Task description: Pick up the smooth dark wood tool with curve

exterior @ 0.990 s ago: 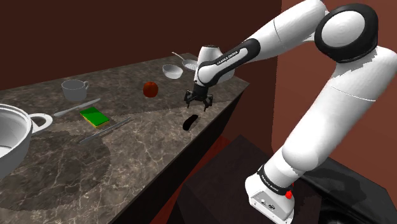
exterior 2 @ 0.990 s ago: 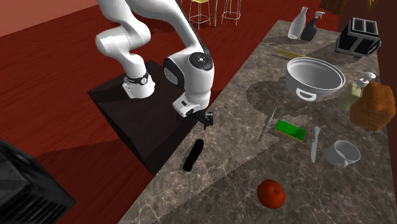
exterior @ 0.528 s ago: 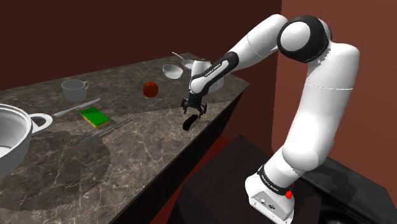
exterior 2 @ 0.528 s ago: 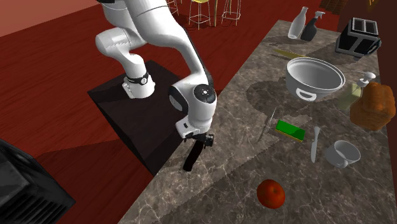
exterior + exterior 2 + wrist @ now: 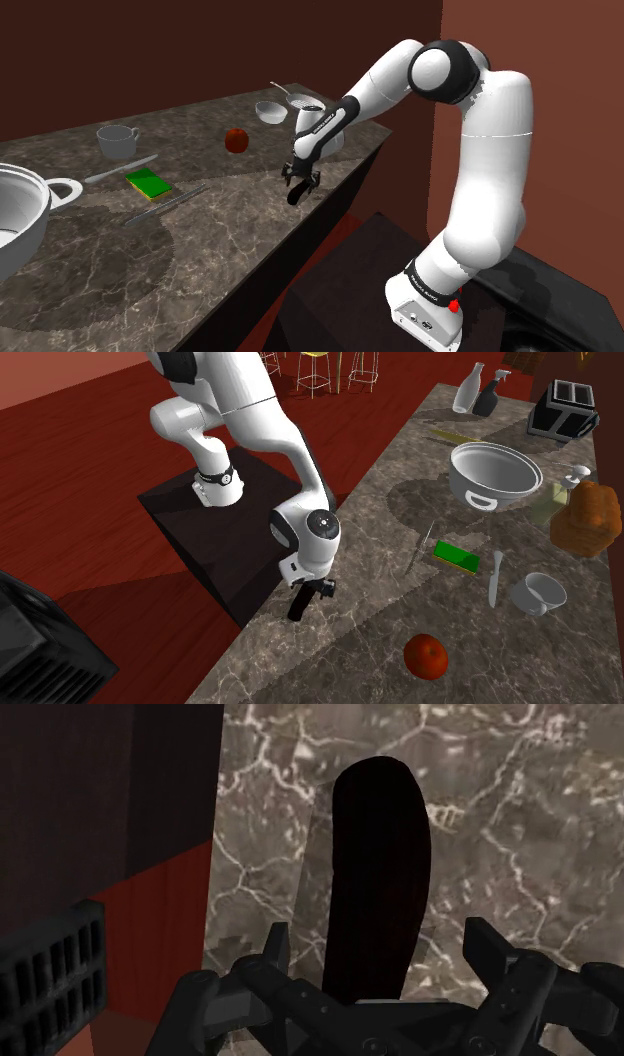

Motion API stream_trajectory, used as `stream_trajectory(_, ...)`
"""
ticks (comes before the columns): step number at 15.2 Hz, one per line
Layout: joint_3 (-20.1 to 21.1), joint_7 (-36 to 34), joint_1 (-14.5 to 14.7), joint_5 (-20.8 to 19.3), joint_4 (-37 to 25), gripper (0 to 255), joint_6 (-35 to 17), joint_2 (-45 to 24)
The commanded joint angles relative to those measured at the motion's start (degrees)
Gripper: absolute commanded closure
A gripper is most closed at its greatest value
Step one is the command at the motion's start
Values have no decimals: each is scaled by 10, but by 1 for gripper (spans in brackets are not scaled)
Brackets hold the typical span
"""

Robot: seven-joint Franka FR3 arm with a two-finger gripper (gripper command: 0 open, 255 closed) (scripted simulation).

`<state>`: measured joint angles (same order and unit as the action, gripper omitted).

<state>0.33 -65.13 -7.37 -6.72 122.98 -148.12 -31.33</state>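
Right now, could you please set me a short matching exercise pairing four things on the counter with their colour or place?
Things:
1. curved tool
2. round fruit
3. sponge
4. mug

Descriptions:
A. green
B. white
C. red
D. near-black, lying between the fingers of the open gripper

Pairs: 1-D, 2-C, 3-A, 4-B.

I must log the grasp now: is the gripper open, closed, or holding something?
Gripper: open, one finger on each side of the dark curved tool, not touching it; nothing held.
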Motion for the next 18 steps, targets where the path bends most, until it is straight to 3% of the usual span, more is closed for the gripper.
stream_trajectory(1,-1,-1,1,-1,-1,0,-9,-9)
stream_trajectory(2,-1,-1,1,-1,-1,0,-9,-9)
stream_trajectory(3,-1,-2,1,-1,-1,255,-8,-9)
stream_trajectory(12,-1,-1,1,-1,-1,255,-9,-9)
stream_trajectory(18,2,3,-1,3,10,255,24,34)
